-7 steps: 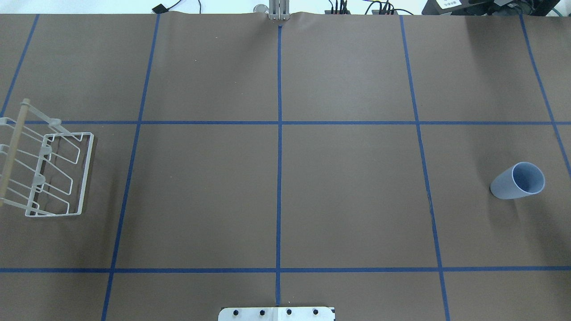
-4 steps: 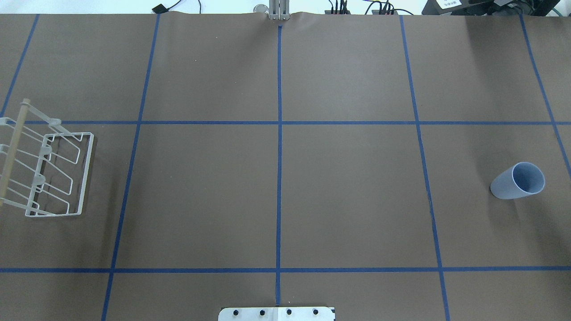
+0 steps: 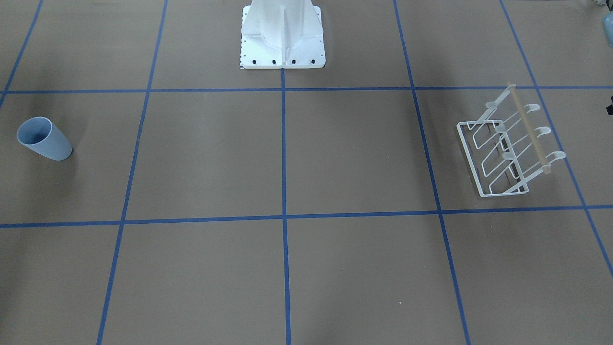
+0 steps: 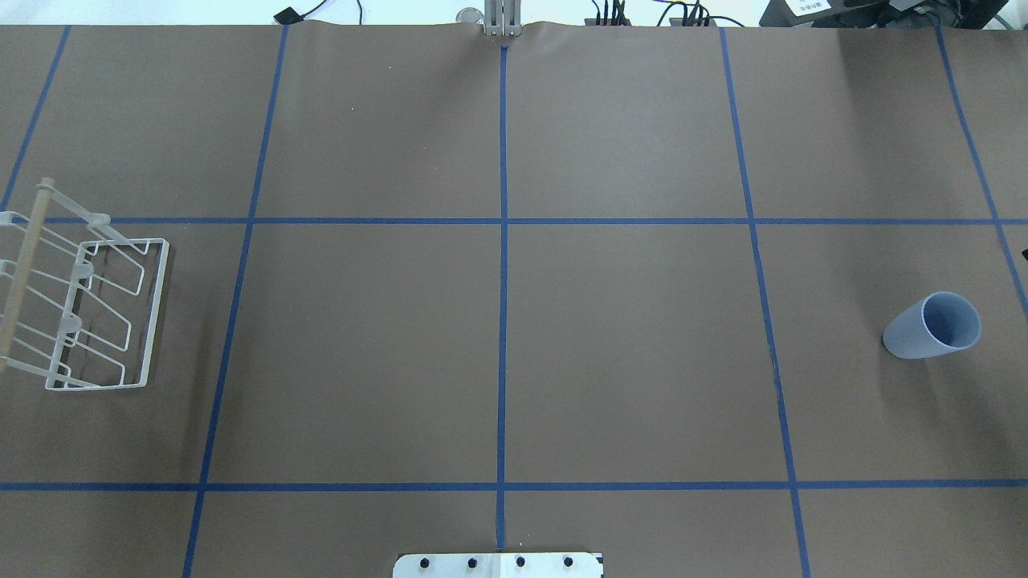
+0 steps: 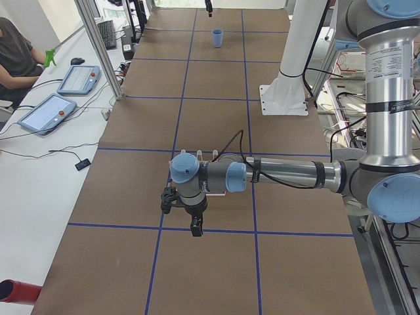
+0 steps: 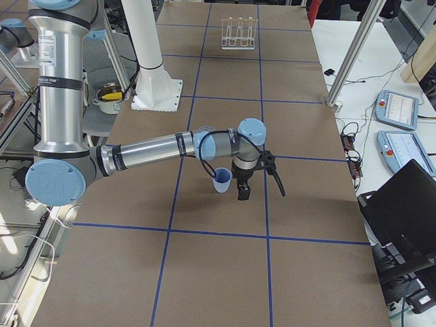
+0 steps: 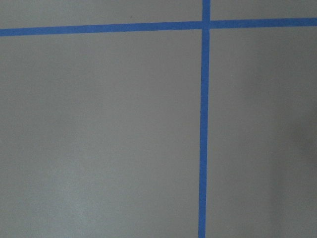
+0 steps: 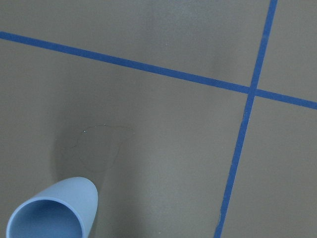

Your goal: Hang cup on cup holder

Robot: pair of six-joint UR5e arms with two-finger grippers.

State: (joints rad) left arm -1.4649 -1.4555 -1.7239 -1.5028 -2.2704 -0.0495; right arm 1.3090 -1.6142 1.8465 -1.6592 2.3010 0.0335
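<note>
Standing on the counter [image 4: 498, 337], the cup [image 4: 932, 325] is well apart from the cup holder [image 4: 88, 313]; nothing is done yet. Right claw [image 6: 243, 191] hovers beside the cup; it is fully open.

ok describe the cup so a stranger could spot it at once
On the brown table crossed by blue tape lines, go to the end on the robot's right, far from the white wire rack. The cup stands there upright: a plain light blue tumbler, no handle, wider at the rim.
</note>
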